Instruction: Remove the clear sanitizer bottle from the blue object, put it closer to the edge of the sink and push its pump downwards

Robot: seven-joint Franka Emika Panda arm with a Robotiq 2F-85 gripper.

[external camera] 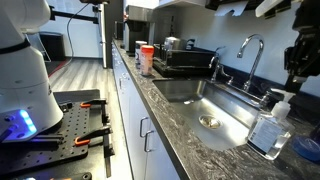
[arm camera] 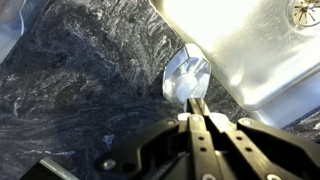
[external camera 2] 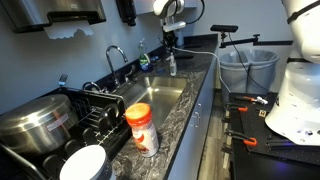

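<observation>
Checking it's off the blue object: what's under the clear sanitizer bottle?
The clear sanitizer bottle stands on dark countertop by the sink; the blue object lies beside it. Its base hides the contact patch.

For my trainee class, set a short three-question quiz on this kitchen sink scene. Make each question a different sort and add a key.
1. True or false: the clear sanitizer bottle stands inside the basin of the sink.
2. Multiple choice: in the wrist view, the fingers of the gripper are A) spread wide open, B) shut together, C) closed around the bottle.
3. Short answer: what colour is the pump on top of the bottle?

Key
1. False. The bottle stands on the countertop, beside the sink's edge.
2. B.
3. White.
</observation>
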